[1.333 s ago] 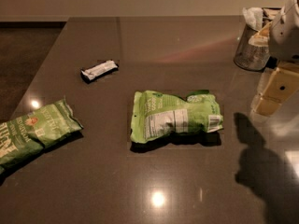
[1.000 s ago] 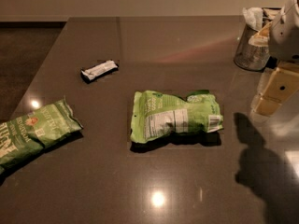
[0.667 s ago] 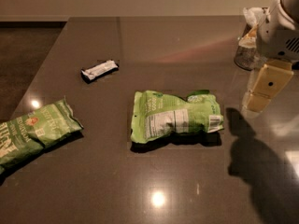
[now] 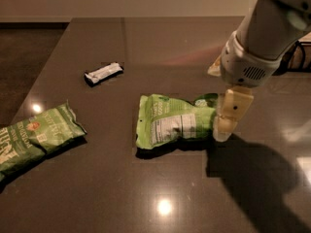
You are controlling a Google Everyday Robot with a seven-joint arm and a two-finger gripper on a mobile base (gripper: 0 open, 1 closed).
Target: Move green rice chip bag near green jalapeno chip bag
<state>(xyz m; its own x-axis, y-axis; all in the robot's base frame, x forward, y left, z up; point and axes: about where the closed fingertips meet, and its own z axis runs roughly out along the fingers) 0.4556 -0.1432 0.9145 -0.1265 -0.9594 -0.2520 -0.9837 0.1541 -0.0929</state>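
Observation:
The green rice chip bag [image 4: 170,121] lies flat in the middle of the dark table, its white nutrition panel facing up. The green jalapeno chip bag [image 4: 34,138] lies at the table's left edge, darker green with white lettering and a small orange-red emblem. My gripper [image 4: 224,126] hangs down from the white arm at the rice bag's right end, its cream finger [image 4: 232,111] low over the table and covering the bag's right edge. A wide gap of table lies between the two bags.
A small white-and-black wrapped bar [image 4: 103,73] lies at the back left of the table [image 4: 146,38]. The arm's shadow falls on the table at the front right. Dark floor lies beyond the table's left edge.
The arm has swung in from the right edge toward the centre and lowered. The gripper now sits at the rice bag's right end. Neither bag has moved.

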